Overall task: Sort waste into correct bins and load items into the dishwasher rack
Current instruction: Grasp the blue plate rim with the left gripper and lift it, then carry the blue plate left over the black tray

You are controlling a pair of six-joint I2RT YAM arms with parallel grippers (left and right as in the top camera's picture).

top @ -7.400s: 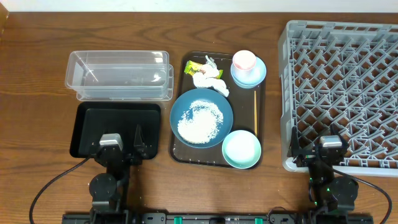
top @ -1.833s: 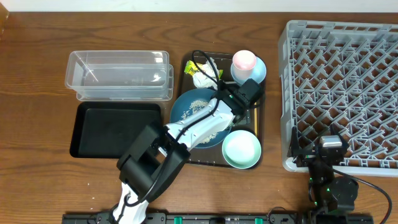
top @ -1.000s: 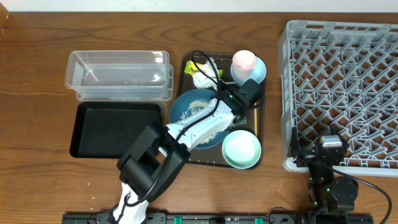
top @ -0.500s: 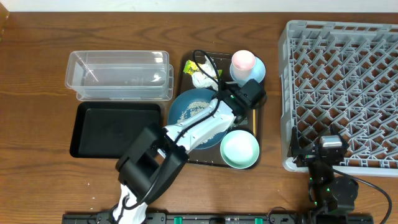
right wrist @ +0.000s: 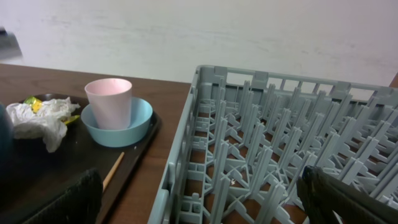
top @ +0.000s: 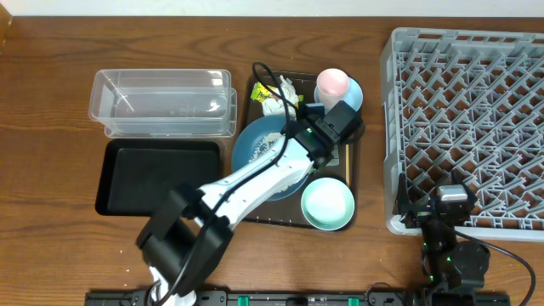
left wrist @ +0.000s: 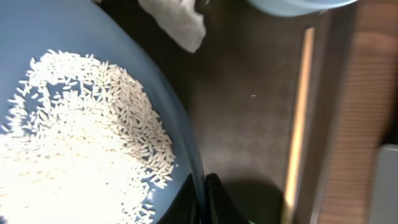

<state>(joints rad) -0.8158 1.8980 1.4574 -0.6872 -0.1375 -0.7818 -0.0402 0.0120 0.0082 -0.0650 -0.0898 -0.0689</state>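
- Overhead: your left gripper (top: pixel 330 143) was clamped on the right rim of the dark blue dish (top: pixel 251 143), which sat on the serving tray (top: pixel 276 212). Emptying the rice looked like the step in hand.
- Left wrist: the jaws were narrow and nipped the rim, with the rice (left wrist: pixel 81 143) heaped just beside. Next you'd need a level lift toward a bin.
- Right wrist: your right gripper (right wrist: pixel 205 199) stood wide and empty beside the rack (right wrist: pixel 261 124).

The blue dish (left wrist: pixel 74 31) runs past the wrist view's edge
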